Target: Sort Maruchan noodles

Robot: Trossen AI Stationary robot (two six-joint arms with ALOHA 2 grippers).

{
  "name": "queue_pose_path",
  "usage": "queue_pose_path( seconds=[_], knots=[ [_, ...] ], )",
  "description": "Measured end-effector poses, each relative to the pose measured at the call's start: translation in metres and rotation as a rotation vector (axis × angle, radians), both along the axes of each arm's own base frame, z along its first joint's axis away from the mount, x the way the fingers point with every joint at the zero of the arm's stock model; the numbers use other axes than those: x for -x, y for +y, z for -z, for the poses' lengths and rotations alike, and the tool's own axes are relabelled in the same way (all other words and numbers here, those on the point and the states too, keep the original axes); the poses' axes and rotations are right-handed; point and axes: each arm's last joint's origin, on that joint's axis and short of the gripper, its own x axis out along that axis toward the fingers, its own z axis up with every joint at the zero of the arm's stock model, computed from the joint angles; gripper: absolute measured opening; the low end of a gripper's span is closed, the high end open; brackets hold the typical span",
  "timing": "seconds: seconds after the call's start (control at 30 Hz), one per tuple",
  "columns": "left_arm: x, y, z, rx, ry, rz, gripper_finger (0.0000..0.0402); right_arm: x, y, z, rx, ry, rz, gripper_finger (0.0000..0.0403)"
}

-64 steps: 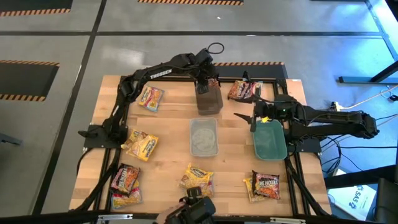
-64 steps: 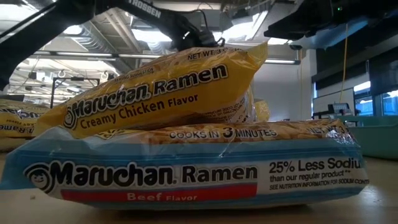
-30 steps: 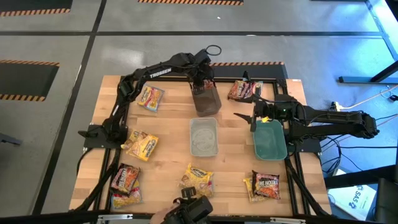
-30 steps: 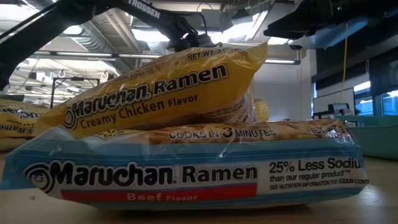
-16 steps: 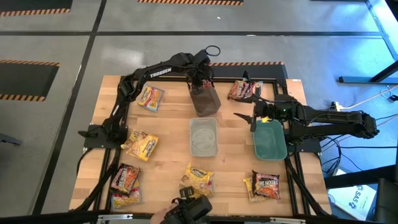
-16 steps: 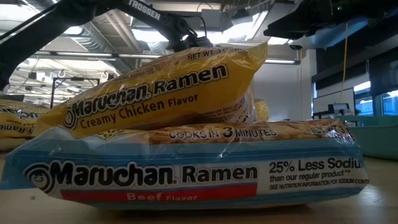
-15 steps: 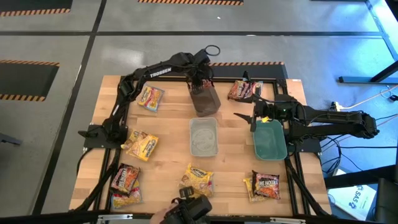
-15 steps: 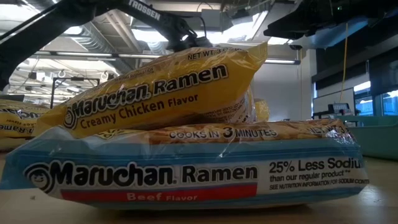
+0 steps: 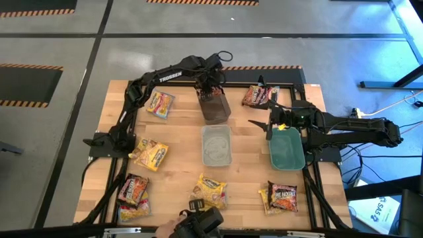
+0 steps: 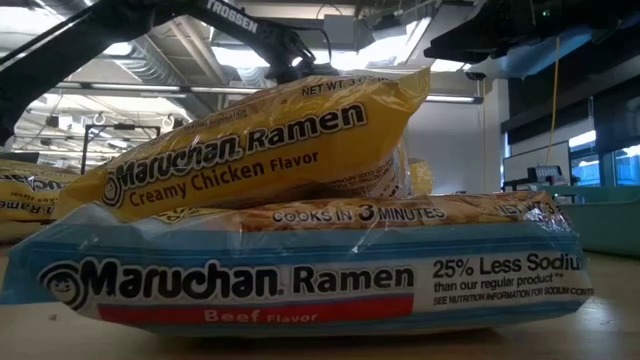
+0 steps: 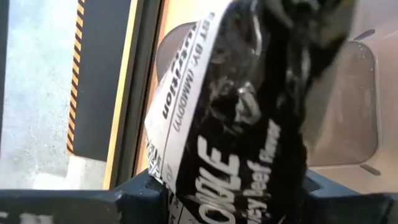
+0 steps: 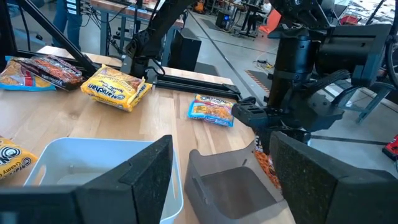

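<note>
My left gripper [image 9: 211, 91] hangs over the dark grey bin [image 9: 217, 109] at the table's far middle, shut on a dark brown-red noodle packet [image 11: 242, 118]. My right gripper [image 9: 260, 123] stands open and holds nothing, between the clear bin [image 9: 216, 146] and the teal bin [image 9: 286, 149]. Other noodle packets lie flat on the table: one at the far left [image 9: 160, 104], one at the far right [image 9: 259, 96], and some at the left [image 9: 151, 153], near left [image 9: 133, 193], near middle [image 9: 210, 192] and near right [image 9: 281, 196]. My left gripper pinches one end of the dark packet [image 11: 205, 193] between its two fingers [image 11: 134, 199], coming from above and pointing steeply down. The packet hangs below the fingers, lifted clear of the table. Its lower end [image 12: 264, 163] is at the dark grey bin's mouth.
In the low view a yellow packet [image 10: 260, 140] lies on a blue-edged one [image 10: 300, 270] close to the camera. The black frame rails [image 9: 106, 142] run along the table's edges. Bare wood [image 9: 178, 132] lies between the left packets and the bins.
My left gripper has tipped a little steeper over the dark grey bin and shifted a little to the left and down. The dark packet stays in its fingers.
</note>
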Motion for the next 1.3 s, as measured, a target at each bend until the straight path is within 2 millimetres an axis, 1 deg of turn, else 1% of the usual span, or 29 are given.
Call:
queue_pose_path(
  seconds=[0.23,0.37,0.53,0.67,0.77,1.0,1.17,1.3],
  knots=[
    [0.003,0.005,0.003,-0.025,0.021,-0.073,0.0163,0.0,0.0,0.0,0.0,-0.001,0.0,0.0253],
    [0.003,0.005,0.002,-0.02,0.029,-0.079,0.0163,0.0,0.0,0.0,0.001,-0.004,0.0,0.0253],
    [0.005,0.002,-0.013,-0.003,0.027,-0.103,0.0162,-0.007,-0.001,0.001,0.001,-0.009,0.0,0.0253],
    [0.006,-0.001,-0.018,0.017,0.046,-0.123,0.0162,-0.017,-0.004,0.008,0.0,0.016,0.02,0.0253],
    [0.007,-0.002,-0.018,0.022,0.044,-0.14,0.0162,-0.026,-0.007,0.014,0.007,0.03,0.071,0.0253],
    [0.007,-0.001,-0.007,0.042,0.039,-0.137,0.0162,-0.047,-0.015,0.027,0.036,0.03,0.228,0.0253],
    [0.01,-0.002,-0.001,0.07,0.077,-0.135,0.0162,-0.064,-0.02,0.039,0.067,0.018,0.272,0.0253],
    [0.01,-0.002,-0.001,0.068,0.076,-0.13,0.0162,-0.076,-0.032,0.053,0.062,0.017,0.299,0.0253]
  ],
)
